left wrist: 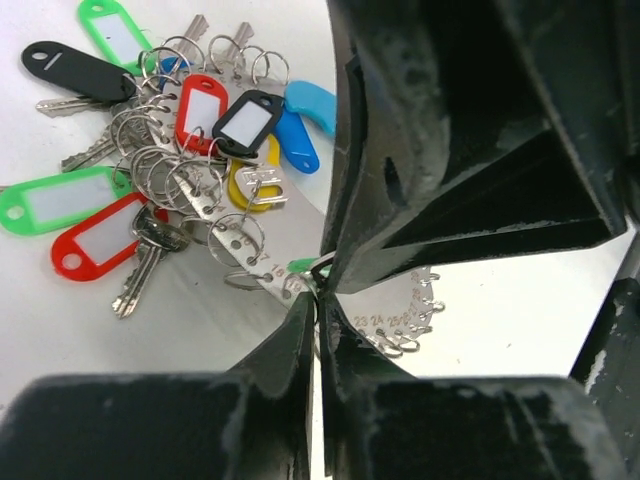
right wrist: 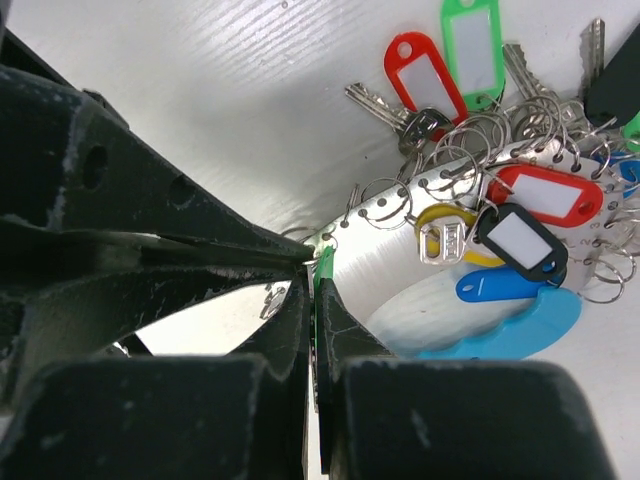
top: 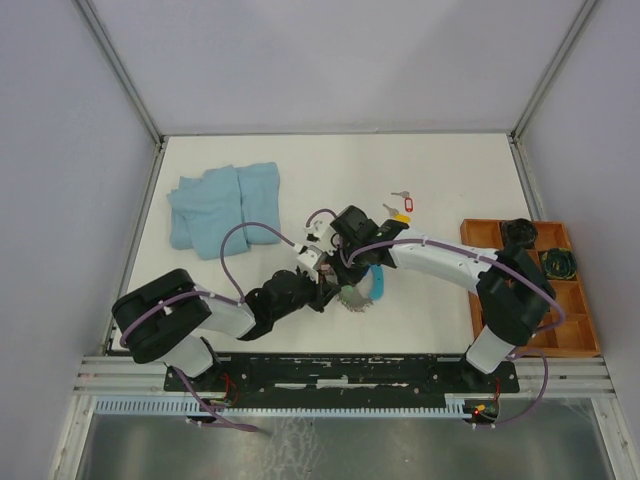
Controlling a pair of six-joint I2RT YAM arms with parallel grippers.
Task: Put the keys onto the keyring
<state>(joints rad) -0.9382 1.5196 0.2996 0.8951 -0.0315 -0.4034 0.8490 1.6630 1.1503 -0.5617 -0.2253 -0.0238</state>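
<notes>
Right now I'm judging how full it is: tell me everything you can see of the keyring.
The keyring is a curved, shiny silver metal band punched along its edge with numbered holes, many carrying a small wire split ring. A light-blue plastic piece sits at its inner side. Its loaded end rests on the white table, with many keys and coloured tags hanging off it. The left tool pinches its edge; the right tool, shut on a green bit, meets it there.

Bright, even light, soft shadows; the close black fingers [left wrist: 470, 150] look dark and slightly blurred.
</notes>
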